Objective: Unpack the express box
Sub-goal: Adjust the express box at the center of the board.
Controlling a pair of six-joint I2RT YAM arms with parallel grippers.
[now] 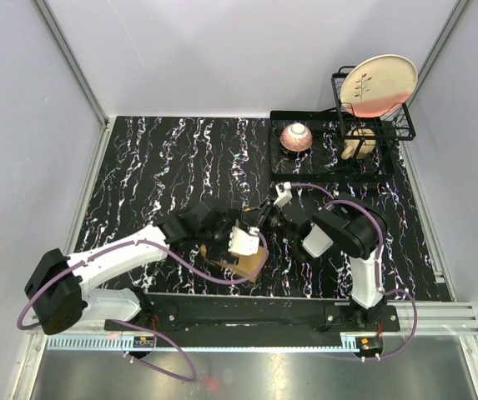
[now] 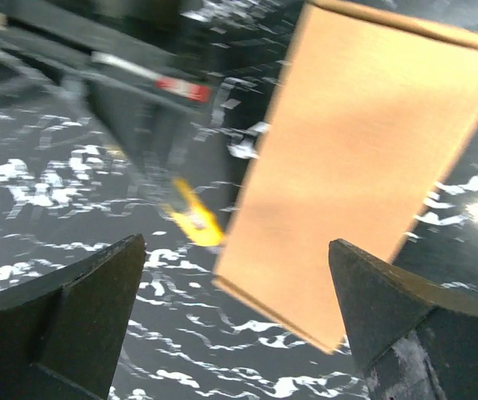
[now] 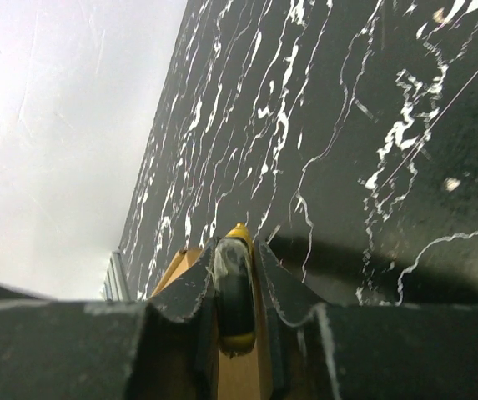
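Observation:
The express box point(image 2: 364, 158) is a flat brown cardboard box lying closed on the black marbled table, seen in the top view point(image 1: 249, 265) near the front edge. My left gripper point(image 2: 239, 321) hovers just above its near corner, open, with nothing between its fingers point(image 2: 72, 308). My right gripper point(image 3: 237, 250) is shut on a yellow utility knife point(image 3: 237, 292), whose yellow tip point(image 2: 195, 221) sits at the box's back edge. From above, the right gripper point(image 1: 261, 218) and the left gripper point(image 1: 243, 240) meet over the box.
A black tray point(image 1: 282, 167) at the back right holds a pink bowl point(image 1: 297, 137). A wire dish rack point(image 1: 405, 125) beside it carries an upright plate point(image 1: 378, 83). Grey walls enclose the table on three sides.

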